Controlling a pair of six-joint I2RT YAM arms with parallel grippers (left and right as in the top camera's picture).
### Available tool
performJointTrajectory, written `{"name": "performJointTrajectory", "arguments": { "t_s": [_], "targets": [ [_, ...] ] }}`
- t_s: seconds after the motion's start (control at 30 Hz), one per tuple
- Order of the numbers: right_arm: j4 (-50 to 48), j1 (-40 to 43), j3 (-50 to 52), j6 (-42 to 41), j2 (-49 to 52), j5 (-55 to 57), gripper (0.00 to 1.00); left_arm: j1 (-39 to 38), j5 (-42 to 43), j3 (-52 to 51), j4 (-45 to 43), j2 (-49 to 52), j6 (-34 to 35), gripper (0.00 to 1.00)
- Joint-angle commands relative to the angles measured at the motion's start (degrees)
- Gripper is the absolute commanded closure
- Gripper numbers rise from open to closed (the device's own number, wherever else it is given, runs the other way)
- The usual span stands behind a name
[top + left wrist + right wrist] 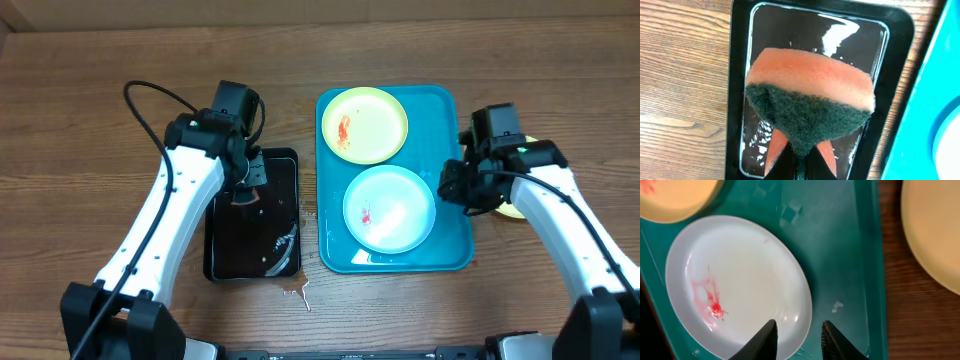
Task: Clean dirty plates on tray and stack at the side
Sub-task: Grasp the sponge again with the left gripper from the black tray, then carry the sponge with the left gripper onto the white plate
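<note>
L end effector (800,146) — w/ sponge (810,85) — over black tray (738,75)

The table (80,120) is brown wood with a visible grain and a matt finish. The black tray (737,75) is glossy, and its wet floor throws bright reflections. The sponge (810,95) has soft, porous orange foam and a coarse, fibrous dark-green scouring face. The turquoise tray (440,110) is smooth plastic with a soft sheen and a few damp marks. The light-blue plate (390,208) and the yellow-green plate (363,124) are smooth, shiny plastic, each smeared with red. The third plate (935,230) shows a smooth pale-yellow surface.
</note>
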State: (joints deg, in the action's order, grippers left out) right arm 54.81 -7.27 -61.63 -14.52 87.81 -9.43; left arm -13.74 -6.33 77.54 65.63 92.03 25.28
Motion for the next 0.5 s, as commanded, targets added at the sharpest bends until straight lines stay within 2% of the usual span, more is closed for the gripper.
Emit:
{"name": "performJointTrajectory", "arguments": {
  "t_s": [0.0,0.27,0.47],
  "targets": [
    [-2.8,-0.1,2.0,2.1,1.6,-3.1,0.69,0.2,-0.4,0.4,0.2,1.5,-0.9,0.96],
    [-10.1,-0.1,6.8,-0.3,2.4,0.8,0.69,0.2,2.9,0.9,0.5,3.1,-3.5,0.96],
    [-15.6,-0.1,11.9,-0.4,2.4,0.0,0.68,0.2,4.2,6.1,4.0,3.1,-5.0,0.96]
  ]
}}
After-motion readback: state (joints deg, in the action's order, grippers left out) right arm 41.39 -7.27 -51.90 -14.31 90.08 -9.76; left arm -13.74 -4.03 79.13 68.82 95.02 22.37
